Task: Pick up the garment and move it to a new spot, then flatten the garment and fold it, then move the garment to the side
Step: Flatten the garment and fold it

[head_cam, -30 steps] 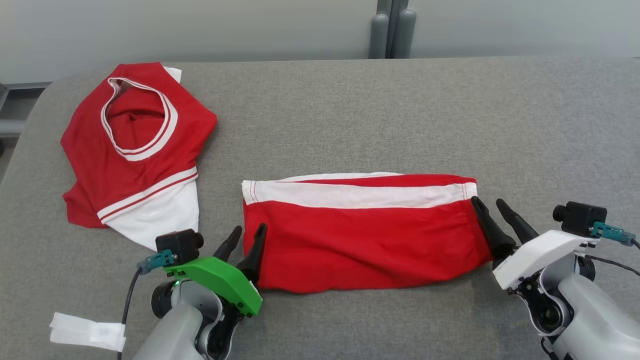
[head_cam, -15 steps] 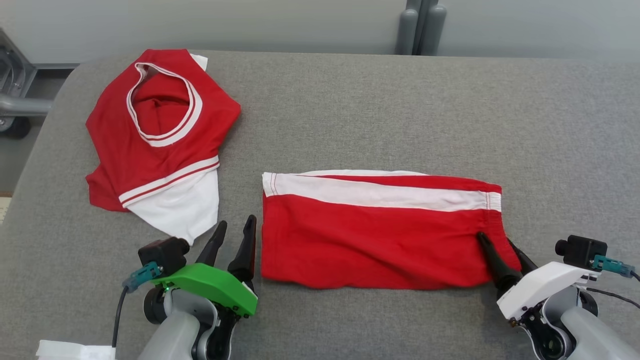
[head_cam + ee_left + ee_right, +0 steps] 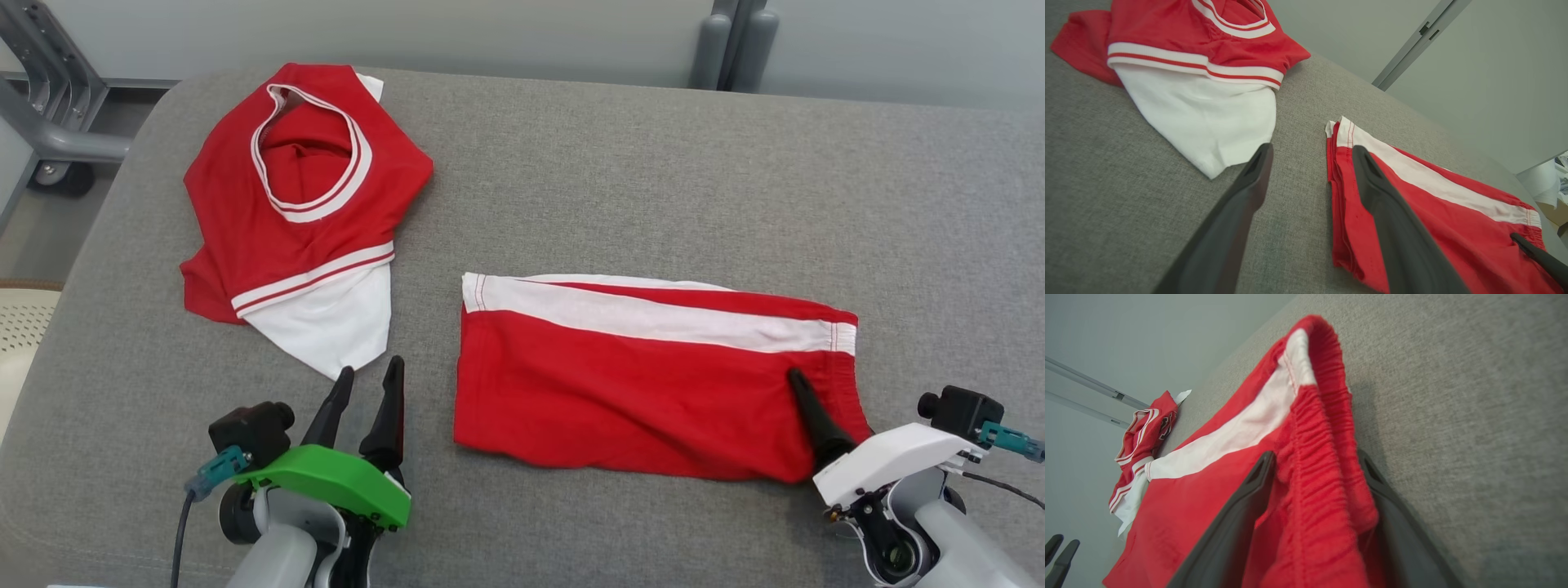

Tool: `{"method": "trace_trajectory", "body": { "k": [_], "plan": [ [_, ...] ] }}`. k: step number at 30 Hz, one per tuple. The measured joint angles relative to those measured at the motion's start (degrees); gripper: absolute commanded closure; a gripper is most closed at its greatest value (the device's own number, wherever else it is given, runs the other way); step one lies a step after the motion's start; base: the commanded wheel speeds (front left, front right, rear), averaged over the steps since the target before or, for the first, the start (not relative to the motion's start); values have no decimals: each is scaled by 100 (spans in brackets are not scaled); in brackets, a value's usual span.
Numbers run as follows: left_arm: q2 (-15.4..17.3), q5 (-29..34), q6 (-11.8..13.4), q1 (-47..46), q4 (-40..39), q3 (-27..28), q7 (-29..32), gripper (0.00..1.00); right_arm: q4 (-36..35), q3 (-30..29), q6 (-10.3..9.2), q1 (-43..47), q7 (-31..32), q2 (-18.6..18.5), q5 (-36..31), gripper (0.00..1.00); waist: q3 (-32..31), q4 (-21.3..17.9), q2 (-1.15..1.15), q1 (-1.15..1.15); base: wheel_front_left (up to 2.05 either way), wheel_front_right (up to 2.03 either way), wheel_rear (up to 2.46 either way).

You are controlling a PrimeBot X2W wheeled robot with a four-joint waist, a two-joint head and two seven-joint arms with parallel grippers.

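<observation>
**A:** Grey padded tabletop (image 3: 620,163) is filling the room's foreground, with a pale wall (image 3: 408,33) behind. Take the right gripper (image 3: 1316,457) first.

**B:** It's standing wide, straddling the elastic waistband (image 3: 1327,416) of the red shorts (image 3: 637,384). One finger (image 3: 808,408) is lying on top and the other is hiding under the cloth. Nothing is being pinched.

**A:** And further out?

**B:** The shorts are lying folded at the table's front middle. The left gripper (image 3: 371,366) is hovering spread and empty just beside their hem end, near the jersey (image 3: 302,204).

**A:** So they're looking ready for moving aside?

**B:** I'm thinking so. Only the waistband end needs pinching and dragging to the right, and that white jersey tip is worth avoiding.
</observation>
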Motion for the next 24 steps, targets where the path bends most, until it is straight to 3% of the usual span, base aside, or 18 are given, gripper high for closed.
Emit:
{"method": "trace_trajectory", "body": {
  "k": [1,11,24],
  "plan": [
    [33,2,22,40,-33,16,1,0,-5,-31,0,0,-5,2,25,100,-3,5,0,0,0,0,0],
    [62,20,141,286,-347,187,-29,0,-159,-196,1,-7,-1,-156,330,100,-46,-147,0,0,0,0,0],
    [53,23,153,403,-661,141,-30,0,-414,-636,1,-37,137,-1011,528,100,-98,-453,0,0,0,0,0]
  ]
}}
